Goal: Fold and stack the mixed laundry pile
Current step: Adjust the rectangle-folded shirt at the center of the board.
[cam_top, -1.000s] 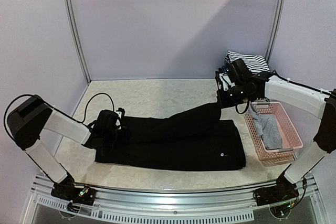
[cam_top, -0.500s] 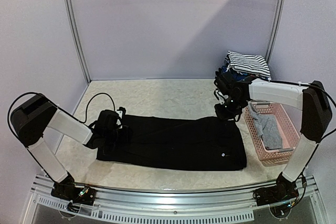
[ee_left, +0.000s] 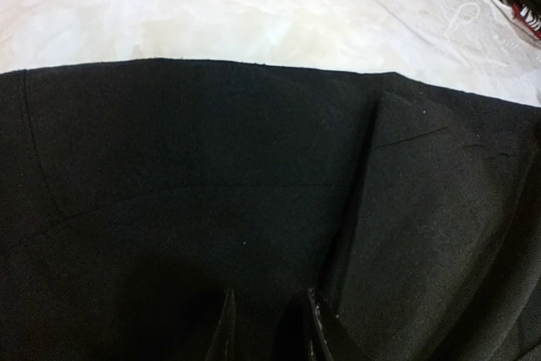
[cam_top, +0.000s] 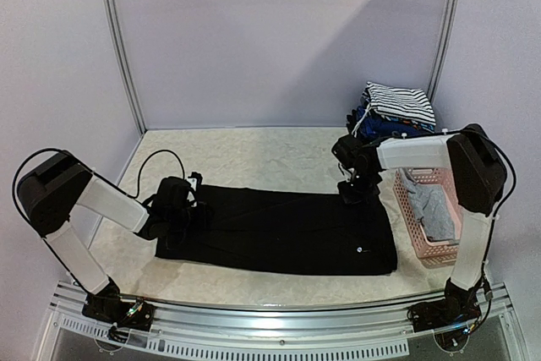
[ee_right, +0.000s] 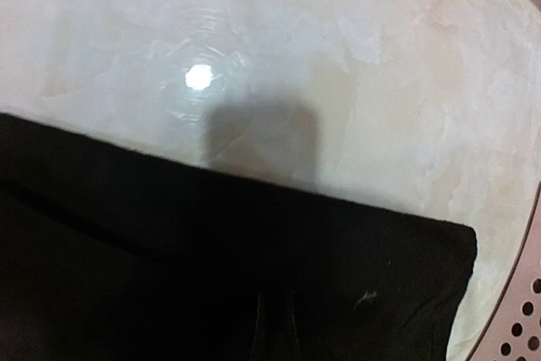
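At the left of the top view, the left arm reaches low over the tabletop. Its left fingers stand narrowly apart and look clamped on a pinch of the black garment at that garment's left end.

The garment lies flat in a long band across the middle of the frame, with its long axis running left to right. A small white dot sits near its lower right corner.

At the garment's upper right corner the right fingers are down on the cloth. The wrist view shows them close together over the dark fabric, but I cannot tell whether they grip it or have let go.

Further right is the pink basket, with a grey garment inside. Behind it, at upper right, a striped garment tops a small stack.

Each arm is nearest its own end, and the cloth runs rightward from the left fingers and leftward from the right. A crosswise fold would probably carry one end along that axis onto the other.
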Available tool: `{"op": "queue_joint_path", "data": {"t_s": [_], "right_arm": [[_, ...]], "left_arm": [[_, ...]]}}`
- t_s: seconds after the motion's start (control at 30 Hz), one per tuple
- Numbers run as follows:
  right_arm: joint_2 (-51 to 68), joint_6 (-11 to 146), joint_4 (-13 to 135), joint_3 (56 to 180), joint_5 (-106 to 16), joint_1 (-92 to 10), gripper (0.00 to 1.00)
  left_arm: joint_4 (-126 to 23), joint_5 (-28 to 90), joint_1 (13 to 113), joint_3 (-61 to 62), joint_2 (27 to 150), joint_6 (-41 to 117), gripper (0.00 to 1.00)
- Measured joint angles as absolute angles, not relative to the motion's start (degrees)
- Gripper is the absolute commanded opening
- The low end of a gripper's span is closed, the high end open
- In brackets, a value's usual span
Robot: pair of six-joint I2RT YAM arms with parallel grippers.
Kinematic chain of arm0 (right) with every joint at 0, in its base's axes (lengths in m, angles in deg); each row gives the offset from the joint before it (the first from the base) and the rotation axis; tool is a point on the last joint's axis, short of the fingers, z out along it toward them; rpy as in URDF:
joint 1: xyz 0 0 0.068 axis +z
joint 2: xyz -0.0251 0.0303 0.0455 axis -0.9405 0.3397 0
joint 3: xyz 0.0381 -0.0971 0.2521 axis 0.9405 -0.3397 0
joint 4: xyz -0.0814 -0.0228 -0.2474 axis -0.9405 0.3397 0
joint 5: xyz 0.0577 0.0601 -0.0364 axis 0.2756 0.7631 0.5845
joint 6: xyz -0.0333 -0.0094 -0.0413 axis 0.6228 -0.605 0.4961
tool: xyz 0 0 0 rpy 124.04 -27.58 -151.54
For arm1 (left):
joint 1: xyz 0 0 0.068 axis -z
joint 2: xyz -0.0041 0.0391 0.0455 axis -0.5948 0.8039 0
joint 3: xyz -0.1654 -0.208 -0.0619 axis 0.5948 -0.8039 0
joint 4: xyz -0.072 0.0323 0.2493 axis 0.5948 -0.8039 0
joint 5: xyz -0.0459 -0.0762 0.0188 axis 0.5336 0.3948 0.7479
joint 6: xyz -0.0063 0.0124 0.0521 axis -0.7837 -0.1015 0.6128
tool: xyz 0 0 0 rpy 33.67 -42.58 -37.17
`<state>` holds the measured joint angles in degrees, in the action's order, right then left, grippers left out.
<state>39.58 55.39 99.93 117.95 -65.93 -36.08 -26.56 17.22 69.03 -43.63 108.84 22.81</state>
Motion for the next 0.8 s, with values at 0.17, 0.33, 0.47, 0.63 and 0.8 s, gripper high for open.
{"op": "queue_joint_path", "data": {"t_s": [0.17,0.33,0.47,0.63,0.8], "right_arm": [[41.79,54.60,98.82,119.05,-68.68,-36.27,0.26],[41.53,54.10,97.96,119.05,-70.43,-36.49,0.42],[37.92,53.81,95.82,117.91,-70.37,-36.36,0.50],[26.55,53.84,90.27,112.58,-69.76,-34.98,0.55],[17.88,54.56,83.01,105.89,-63.53,-32.62,0.51]], "left_arm": [[-27.15,17.20,69.03,-43.76,108.25,22.65,0.29],[-29.62,16.74,69.03,-45.25,103.71,22.65,0.29],[-31.91,15.54,69.10,-45.31,98.59,22.96,0.29],[-33.86,13.51,70.10,-45.53,92.60,24.10,0.30],[-34.69,12.48,73.44,-45.62,89.78,26.35,0.30]]}}
